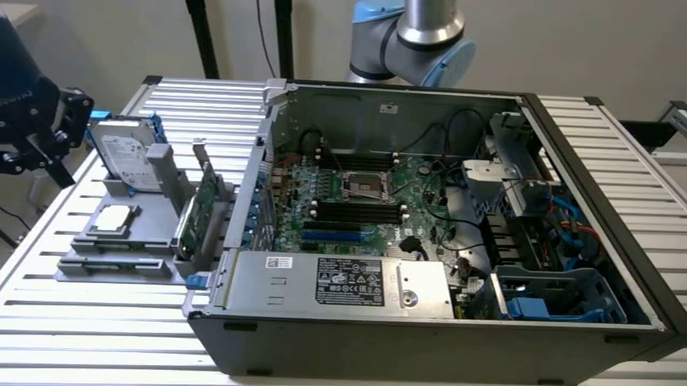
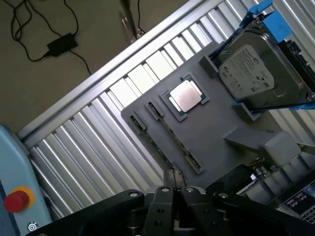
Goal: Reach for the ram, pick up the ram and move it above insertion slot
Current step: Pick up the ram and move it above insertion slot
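Observation:
The ram [image 2: 173, 139] stands on edge as a thin green strip in a slot of the grey holder [image 2: 216, 128], between two small clips. My gripper [image 2: 173, 178] hangs above the holder, off the ram's near end, its fingers drawn together with nothing between them. In the exterior view the gripper [image 1: 38, 145] hovers at the far left, above and beside the holder [image 1: 118, 241]. The black memory slots [image 1: 355, 211] lie on the motherboard inside the open computer case [image 1: 429, 322], well to the exterior view's right of the gripper.
The holder also carries a silver hard drive with blue rails [image 2: 251, 73], a square processor chip [image 2: 186, 96] and a green expansion card [image 1: 204, 205]. The slatted metal table [image 1: 96, 330] holds everything. A red button [image 2: 15, 200] and floor cables [image 2: 59, 44] lie beyond the table edge.

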Tool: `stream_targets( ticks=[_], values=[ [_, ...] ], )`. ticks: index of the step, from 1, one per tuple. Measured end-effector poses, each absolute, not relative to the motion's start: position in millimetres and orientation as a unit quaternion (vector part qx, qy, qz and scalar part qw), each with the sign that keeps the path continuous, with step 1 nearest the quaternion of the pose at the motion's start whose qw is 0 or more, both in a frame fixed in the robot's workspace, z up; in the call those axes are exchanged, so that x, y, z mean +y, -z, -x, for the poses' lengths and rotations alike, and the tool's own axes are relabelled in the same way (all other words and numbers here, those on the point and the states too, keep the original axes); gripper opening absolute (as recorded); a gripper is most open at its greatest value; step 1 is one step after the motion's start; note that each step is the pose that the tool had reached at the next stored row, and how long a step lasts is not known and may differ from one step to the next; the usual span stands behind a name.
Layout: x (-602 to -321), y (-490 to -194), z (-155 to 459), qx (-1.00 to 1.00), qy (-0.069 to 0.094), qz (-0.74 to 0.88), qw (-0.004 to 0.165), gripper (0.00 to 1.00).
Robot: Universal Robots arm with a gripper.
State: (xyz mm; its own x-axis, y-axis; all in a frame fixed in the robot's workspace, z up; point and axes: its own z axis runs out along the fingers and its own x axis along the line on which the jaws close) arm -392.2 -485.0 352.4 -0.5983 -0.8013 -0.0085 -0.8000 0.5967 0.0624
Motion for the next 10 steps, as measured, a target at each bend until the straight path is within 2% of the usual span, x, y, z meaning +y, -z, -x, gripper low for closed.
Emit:
stream_targets(
  ticks=[10],
  values=[
    [-485.0, -349.7, 392.2, -0.849, 0.028, -0.528, 0.011, 0.11]
  ],
)
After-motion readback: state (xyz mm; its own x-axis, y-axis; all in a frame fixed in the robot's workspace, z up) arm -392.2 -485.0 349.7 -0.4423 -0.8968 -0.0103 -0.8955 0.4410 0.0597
